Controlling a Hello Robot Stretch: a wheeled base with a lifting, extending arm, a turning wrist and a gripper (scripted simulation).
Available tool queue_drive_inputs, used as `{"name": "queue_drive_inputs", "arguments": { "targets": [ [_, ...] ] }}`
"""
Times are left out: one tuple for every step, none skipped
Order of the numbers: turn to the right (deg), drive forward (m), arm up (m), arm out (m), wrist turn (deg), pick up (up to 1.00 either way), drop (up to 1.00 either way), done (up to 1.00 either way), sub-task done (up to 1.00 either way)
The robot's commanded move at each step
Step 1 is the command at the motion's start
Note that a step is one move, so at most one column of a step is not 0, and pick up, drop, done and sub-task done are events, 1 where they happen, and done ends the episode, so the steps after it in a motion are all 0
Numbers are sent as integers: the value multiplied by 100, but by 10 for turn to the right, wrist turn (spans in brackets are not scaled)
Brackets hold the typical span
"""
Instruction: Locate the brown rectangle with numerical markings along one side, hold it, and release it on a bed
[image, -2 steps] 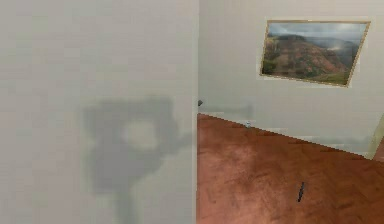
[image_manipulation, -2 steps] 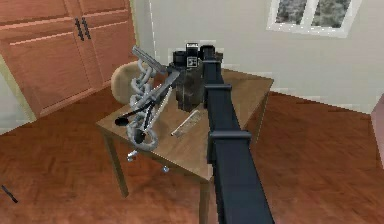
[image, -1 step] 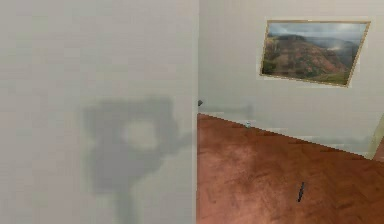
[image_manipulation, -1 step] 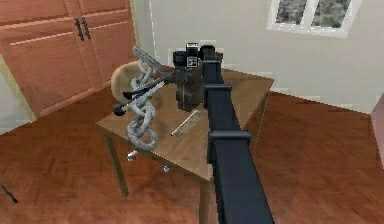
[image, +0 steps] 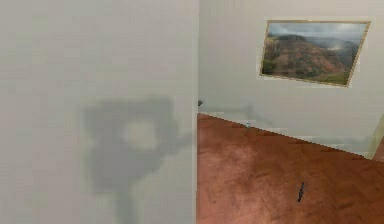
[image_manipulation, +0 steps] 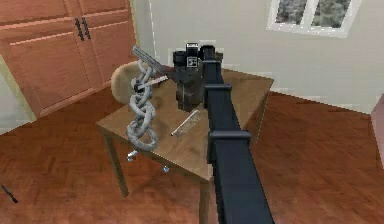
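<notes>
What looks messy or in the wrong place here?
A small dark stick-like thing lies alone on the bare red-brown floor, away from any furniture, as if dropped. On the wooden table, nothing looks spilled or broken.

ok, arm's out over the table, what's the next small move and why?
Probably ease the gripper toward the thin strip lying on the table, beside the twisted silver sculpture. Whether it holds anything cannot be told.
</notes>
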Motion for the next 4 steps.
{"name": "queue_drive_inputs", "arguments": {
  "targets": [
    [0, 0, 0, 0, 360, 0, 0, 0, 0],
    [0, 0, -30, 0, 0, 0, 0, 0, 0],
    [0, 0, 0, 0, 0, 100, 0, 0, 0],
    [0, 0, 10, 0, 0, 0, 0, 0, 0]
  ]
}}
